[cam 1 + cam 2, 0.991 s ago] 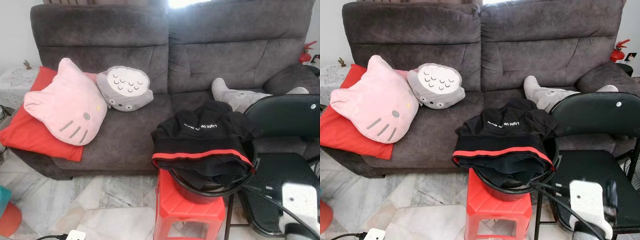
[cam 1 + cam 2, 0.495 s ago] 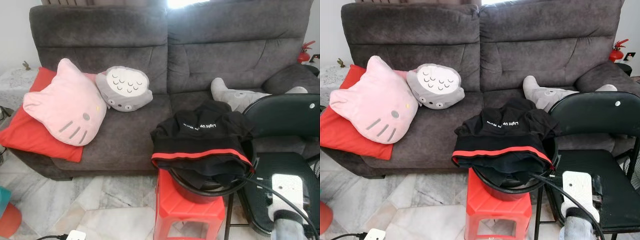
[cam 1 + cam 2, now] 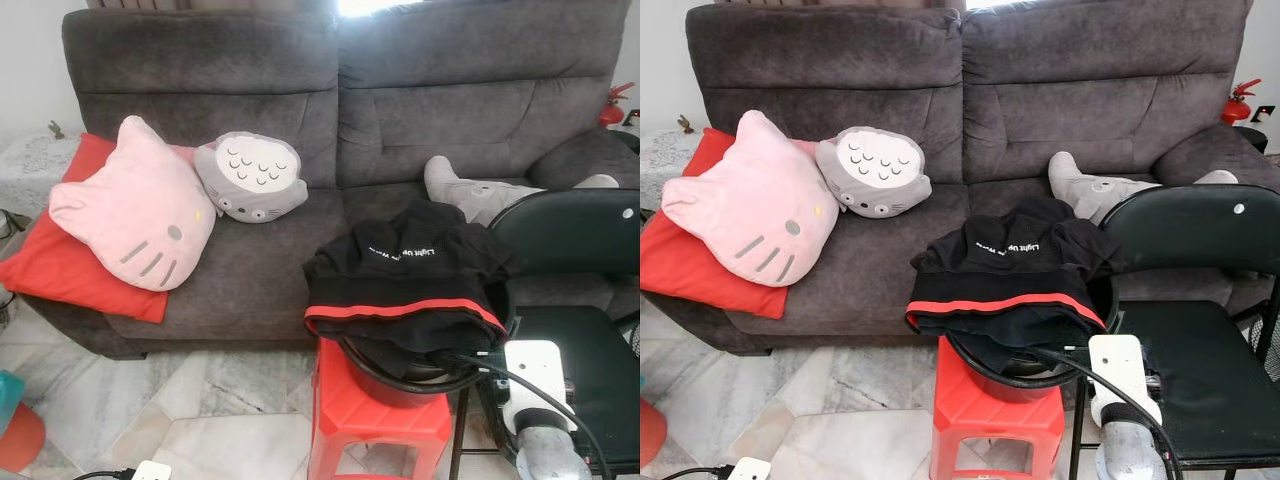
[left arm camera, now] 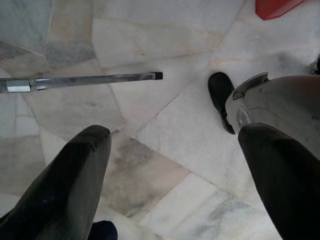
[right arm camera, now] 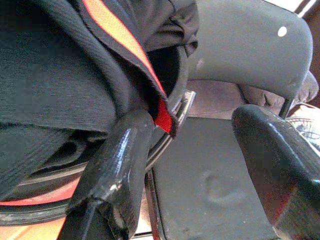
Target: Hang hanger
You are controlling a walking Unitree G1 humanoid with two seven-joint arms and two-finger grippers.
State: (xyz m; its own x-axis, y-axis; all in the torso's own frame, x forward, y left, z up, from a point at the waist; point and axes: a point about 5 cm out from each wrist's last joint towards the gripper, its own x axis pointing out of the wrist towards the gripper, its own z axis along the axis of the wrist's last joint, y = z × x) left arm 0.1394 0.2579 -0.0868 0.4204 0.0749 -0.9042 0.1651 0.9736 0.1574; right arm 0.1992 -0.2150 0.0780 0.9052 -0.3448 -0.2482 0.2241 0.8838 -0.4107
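Observation:
A black garment (image 3: 405, 275) with a red stripe and white lettering lies heaped over a black basin (image 3: 392, 376) on a red plastic stool (image 3: 370, 420). My right arm, with its white wrist block (image 3: 535, 375), reaches up at the lower right beside the basin. In the right wrist view my right gripper (image 5: 192, 120) is open, one finger (image 5: 120, 160) against the basin's rim under the garment's red hem (image 5: 125, 47), the other over the chair seat. My left gripper (image 4: 175, 135) hangs open above the marble floor.
A black chair (image 3: 580, 235) stands right of the stool. Behind is a grey sofa (image 3: 340, 90) with a pink cat pillow (image 3: 135, 215), a grey plush pillow (image 3: 255, 178), a red cushion (image 3: 60, 265) and a grey plush (image 3: 470, 190). A metal rod (image 4: 85, 81) lies near the floor.
My right arm has moved left and a little down, closing in on the basin's rim. The garment, stool and chair have stayed put.

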